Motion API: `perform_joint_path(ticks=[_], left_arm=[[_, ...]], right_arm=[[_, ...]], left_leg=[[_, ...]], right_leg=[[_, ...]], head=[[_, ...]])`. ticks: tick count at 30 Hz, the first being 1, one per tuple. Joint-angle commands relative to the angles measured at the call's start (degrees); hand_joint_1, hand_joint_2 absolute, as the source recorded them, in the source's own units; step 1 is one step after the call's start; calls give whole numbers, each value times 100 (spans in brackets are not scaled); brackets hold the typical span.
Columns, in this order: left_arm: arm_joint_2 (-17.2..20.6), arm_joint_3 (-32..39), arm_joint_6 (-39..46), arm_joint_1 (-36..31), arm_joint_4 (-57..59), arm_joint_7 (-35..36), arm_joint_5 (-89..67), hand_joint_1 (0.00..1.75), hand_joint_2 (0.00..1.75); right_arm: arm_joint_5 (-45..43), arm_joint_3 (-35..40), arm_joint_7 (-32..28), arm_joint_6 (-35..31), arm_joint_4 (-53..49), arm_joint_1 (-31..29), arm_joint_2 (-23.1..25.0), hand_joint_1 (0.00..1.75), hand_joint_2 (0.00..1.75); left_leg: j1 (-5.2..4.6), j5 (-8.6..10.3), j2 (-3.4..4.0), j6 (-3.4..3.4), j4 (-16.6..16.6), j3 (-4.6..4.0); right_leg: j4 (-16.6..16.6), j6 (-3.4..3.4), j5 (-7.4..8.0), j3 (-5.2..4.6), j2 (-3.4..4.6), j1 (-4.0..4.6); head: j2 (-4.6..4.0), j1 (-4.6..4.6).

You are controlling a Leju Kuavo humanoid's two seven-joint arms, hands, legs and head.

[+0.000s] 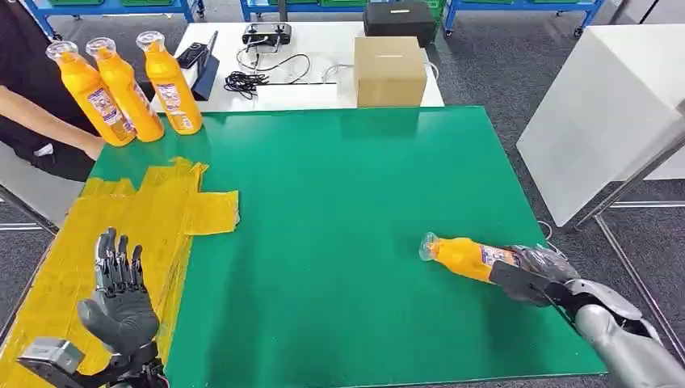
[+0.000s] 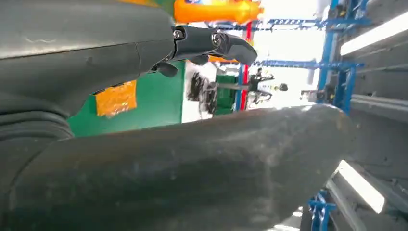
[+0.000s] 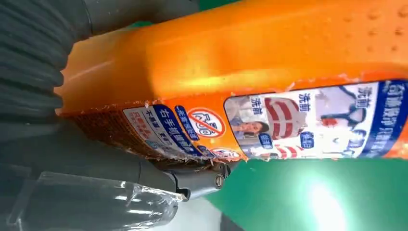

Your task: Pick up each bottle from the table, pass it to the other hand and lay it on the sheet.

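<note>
Right hand (image 1: 540, 279) apparently gripping lying bottle (image 1: 464, 256) near table (image 1: 363, 162) edge; left hand (image 1: 119, 295) spread over sheet (image 1: 174, 206).

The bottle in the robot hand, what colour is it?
Orange, with a blue, white and red label; the bottle shows best in the right wrist view.

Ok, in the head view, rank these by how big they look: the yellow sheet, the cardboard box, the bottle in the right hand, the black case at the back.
Largest to smallest:
1. yellow sheet
2. cardboard box
3. bottle and black case: look about alike, and the right hand covers the bottle's base, so no ranking between them.
</note>
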Motion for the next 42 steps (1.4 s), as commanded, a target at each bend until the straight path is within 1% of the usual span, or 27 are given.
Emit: perform_joint_path(ticks=[1, 2, 4, 5, 7, 8, 9, 11, 12, 14, 15, 16, 17, 18, 20, 22, 24, 26, 28, 31, 34, 40, 42], left_arm=[[-63, -157, -498, 141, 129, 240, 89, 0, 0], [-84, -179, -440, 142, 166, 352, -25, 0, 175], [-68, -240, -444, 150, 169, 433, -41, 0, 175], [-62, -247, -443, 148, 174, 433, -41, 0, 175], [-30, -290, -545, 144, 200, 568, 55, 0, 175], [-20, -365, -685, 158, 186, 642, 161, 0, 175], [1, -447, -830, 172, 177, 711, 271, 0, 175], [13, -635, -1014, 180, 148, 744, 417, 0, 175], [27, -730, -1054, 170, 143, 753, 454, 0, 175], [25, -952, -1071, 119, 128, 743, 484, 0, 175], [5, -1015, -1054, 91, 126, 754, 496, 0, 175], [0, -1070, -1009, 71, 122, 766, 495, 0, 175], [20, -1163, -936, 15, 126, 742, 484, 0, 175], [33, -1206, -888, -23, 154, 729, 481, 0, 175], [33, -1206, -888, -23, 154, 729, 481, 0, 175], [80, -1225, -798, -50, 169, 674, 512, 0, 175], [88, -1291, -784, -119, 167, 672, 554, 0, 175], [97, -1357, -776, -182, 162, 674, 604, 0, 175], [56, -1381, -763, -247, 146, 662, 628, 0, 175], [37, -1424, -675, -311, 176, 683, 601, 0, 175], [36, -1431, -663, -317, 188, 682, 595, 0, 175], [49, -1429, -659, -304, 189, 678, 595, 0, 175], [12, -1394, -381, -296, 163, 591, 410, 0, 175]], right_arm=[[-143, -492, -402, -351, -2243, 827, 1010, 175, 175], [-167, -308, -385, -336, -2460, 632, 1147, 175, 175], [-189, -82, -286, -324, -2488, 361, 1311, 175, 175], [-198, -41, -247, -334, -2480, 321, 1325, 175, 175], [-240, 70, -348, -364, -2379, 147, 1422, 175, 175], [-205, 207, -371, -448, -2277, -85, 1631, 175, 175], [-185, 345, -326, -488, -2167, -289, 1780, 175, 175], [-211, 622, -187, -569, -1892, -712, 2078, 175, 175], [-271, 717, -149, -603, -1785, -845, 2183, 175, 175], [-294, 853, -57, -824, -1585, -1057, 2462, 175, 175], [-212, 901, 6, -941, -1517, -1123, 2575, 175, 175], [-187, 964, 31, -987, -1457, -1179, 2628, 175, 175], [-100, 1019, 113, -1181, -1350, -1226, 2836, 175, 175], [-36, 1091, 146, -1244, -1278, -1257, 2915, 175, 175], [-36, 1091, 146, -1244, -1278, -1257, 2915, 175, 175], [70, 1158, 179, -1390, -1251, -1244, 2917, 175, 175], [277, 1327, 259, -1546, -1109, -1225, 3154, 175, 175], [434, 1463, 267, -1768, -907, -1163, 3472, 175, 175], [605, 1621, 314, -1959, -673, -1182, 3668, 175, 175], [523, 1758, 239, -2090, -465, -1119, 3928, 175, 175], [519, 1790, 233, -2109, -449, -1106, 3961, 175, 175], [500, 1771, 230, -2106, -478, -1117, 3925, 175, 175], [459, 1841, 219, -2103, -489, -1072, 3990, 175, 175]], left_leg=[[5, -1, 28, -14, -8, -3], [1, 0, 23, -9, -5, -2], [-1, 2, 21, -10, -5, -14], [2, 1, 47, -15, -4, -22], [2, 4, 22, -10, -4, -31], [6, 7, 40, -16, -5, -41], [2, 7, 35, -15, -8, -26], [7, 8, 40, -16, -6, -34], [9, 7, 66, -18, -6, -40], [8, 10, 71, -21, -8, -42], [6, 11, 55, -20, -7, -41], [8, 14, 63, -22, -7, -44], [8, 14, 50, -21, -6, -44], [7, 14, 38, -19, -5, -43], [10, 15, 46, -23, -8, -44], [7, 14, 27, -19, -8, -43], [5, 14, 17, -18, -6, -45], [8, 15, 23, -20, -9, -46], [11, 15, 30, -21, -11, -48], [13, 14, 40, -25, -11, -54], [11, 15, 14, -20, -9, -56], [15, 17, 13, -23, -11, -55], [8, 16, 8, -17, -6, -65]], right_leg=[[-3, -8, 4, -16, 25, 5], [2, -5, 2, -16, 21, 1], [10, -5, 2, -27, 22, -1], [15, -8, 8, -45, 47, 2], [19, -4, 4, -50, 22, 4], [17, -5, 12, -65, 37, 7], [19, -4, 5, -54, 31, 1], [21, -4, 8, -59, 40, 3], [24, -4, 15, -71, 65, 5], [25, -4, 15, -76, 69, 4], [26, -4, 10, -71, 54, 3], [25, -5, 12, -74, 53, 5], [25, -5, 10, -72, 44, 4], [25, -5, 7, -69, 36, 4], [22, -6, 11, -72, 44, 6], [22, -4, 5, -65, 26, 4], [24, -3, 2, -65, 17, 2], [20, -4, 6, -67, 23, 4], [17, -5, 9, -70, 29, 7], [19, -7, 10, -76, 36, 10], [20, -5, 2, -73, 11, 7], [16, -5, 5, -72, 11, 8], [24, -2, 1, -79, 8, 2]], head=[[0, -4], [0, -2], [0, -2], [0, -9], [0, -4], [0, -4], [0, -4], [0, -2], [0, 0], [0, -2], [0, -4], [0, -2], [0, -2], [0, -2], [0, -2], [0, -2], [0, -2], [0, -4], [0, 0], [0, -2], [0, 0], [0, -2], [0, 0]])
